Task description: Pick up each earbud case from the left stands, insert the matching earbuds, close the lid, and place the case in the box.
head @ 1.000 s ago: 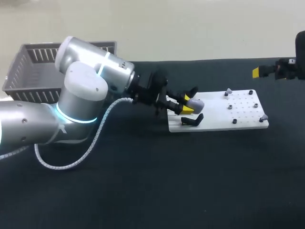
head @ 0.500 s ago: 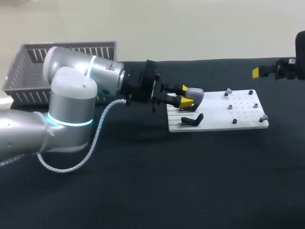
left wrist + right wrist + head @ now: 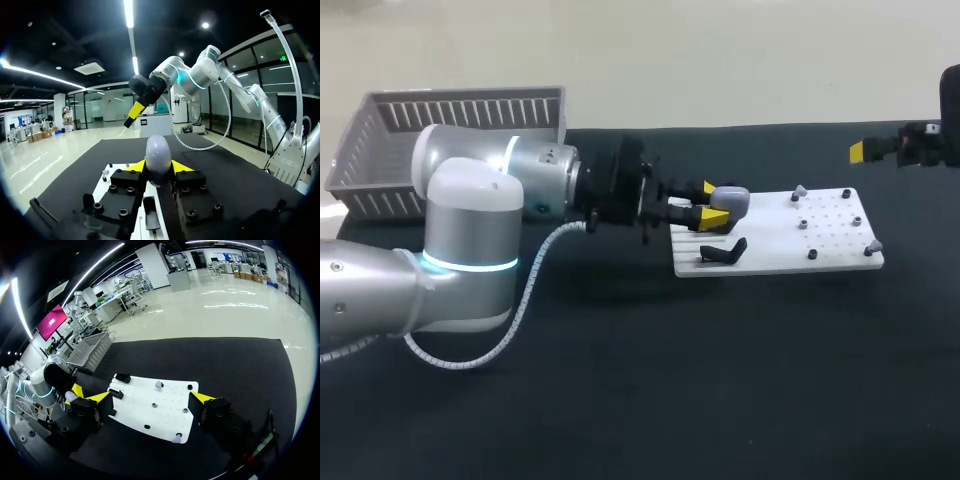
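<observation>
My left gripper [image 3: 706, 212] is shut on a grey, egg-shaped earbud case [image 3: 729, 198], held just above the left end of the white board [image 3: 835, 232]. In the left wrist view the case [image 3: 158, 156] stands upright between the yellow fingertips [image 3: 183, 166]. A black stand [image 3: 723, 252] sits on the board just below the case. Small grey earbuds [image 3: 800, 190] [image 3: 873, 245] rest on pegs at the board's right end. My right gripper [image 3: 895, 148] hangs open at the far right, high above the board [image 3: 155, 410], nothing between its fingers [image 3: 201, 398].
A grey slatted basket [image 3: 390, 150] stands at the table's back left, behind my left arm; the right wrist view shows the basket [image 3: 92, 347] beyond the board. Black cloth covers the table. Black pegs [image 3: 811, 254] dot the board.
My left arm has turned its wrist level and raised the case a little, off the stand at the board's left end. The right arm has not moved.
</observation>
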You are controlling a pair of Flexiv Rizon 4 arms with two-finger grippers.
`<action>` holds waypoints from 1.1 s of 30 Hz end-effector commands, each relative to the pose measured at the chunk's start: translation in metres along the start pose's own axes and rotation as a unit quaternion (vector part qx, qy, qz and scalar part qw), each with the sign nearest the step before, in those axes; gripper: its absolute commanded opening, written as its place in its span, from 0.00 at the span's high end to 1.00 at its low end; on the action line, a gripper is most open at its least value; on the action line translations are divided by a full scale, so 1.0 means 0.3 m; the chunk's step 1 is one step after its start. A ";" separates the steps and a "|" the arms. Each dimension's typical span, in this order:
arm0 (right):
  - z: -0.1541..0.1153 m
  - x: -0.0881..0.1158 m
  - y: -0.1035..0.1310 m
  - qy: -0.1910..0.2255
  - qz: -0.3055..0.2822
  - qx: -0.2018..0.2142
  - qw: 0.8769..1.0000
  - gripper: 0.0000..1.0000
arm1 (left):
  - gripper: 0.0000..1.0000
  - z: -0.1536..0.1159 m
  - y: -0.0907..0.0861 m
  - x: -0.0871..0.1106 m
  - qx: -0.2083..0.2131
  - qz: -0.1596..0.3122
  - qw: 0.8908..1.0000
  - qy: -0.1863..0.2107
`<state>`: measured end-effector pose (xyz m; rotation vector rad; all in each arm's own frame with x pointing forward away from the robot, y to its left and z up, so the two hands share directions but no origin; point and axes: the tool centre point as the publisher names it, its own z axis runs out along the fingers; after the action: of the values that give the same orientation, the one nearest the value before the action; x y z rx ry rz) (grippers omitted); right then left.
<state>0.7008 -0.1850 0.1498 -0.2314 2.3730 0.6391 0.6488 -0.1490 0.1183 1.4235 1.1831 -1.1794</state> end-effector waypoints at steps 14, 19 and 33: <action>-0.002 0.001 0.000 0.000 0.000 0.000 1.000 0.00 | 1.00 0.004 0.015 0.004 0.011 0.004 1.000 -0.008; -0.002 0.001 0.000 0.000 0.000 0.000 1.000 0.00 | 1.00 0.004 0.015 0.004 0.011 0.004 1.000 -0.008; -0.107 0.069 0.154 0.003 -0.050 0.012 0.999 0.00 | 1.00 0.004 0.015 0.004 0.011 0.004 1.000 -0.008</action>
<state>0.6796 -0.1654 0.1579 -0.3477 2.3445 0.6376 0.6530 -0.1507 0.1181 1.4331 1.1581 -1.1985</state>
